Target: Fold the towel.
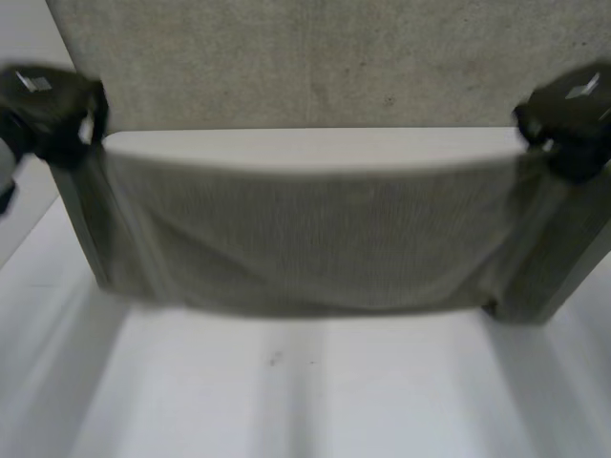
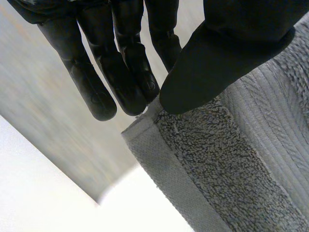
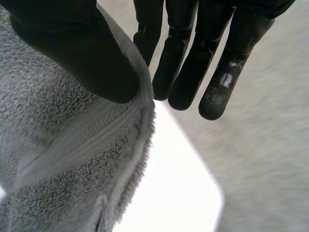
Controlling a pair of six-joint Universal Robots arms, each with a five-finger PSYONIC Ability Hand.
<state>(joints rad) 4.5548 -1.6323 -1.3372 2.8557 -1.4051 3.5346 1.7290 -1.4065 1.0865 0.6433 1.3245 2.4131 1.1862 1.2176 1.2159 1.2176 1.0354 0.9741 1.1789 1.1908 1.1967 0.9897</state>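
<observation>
While the left hand (image 1: 52, 110) and right hand (image 1: 570, 116) each pinch a corner of the towel (image 1: 315, 243) between thumb and fingers, its edge hangs raised above the table (image 1: 286, 401). The fold looks barely begun, since the whole towel still hangs between the hands.

The head camera looks down at the towel (image 1: 305, 239) from behind; each wrist camera looks from close at one held corner of that same towel
</observation>
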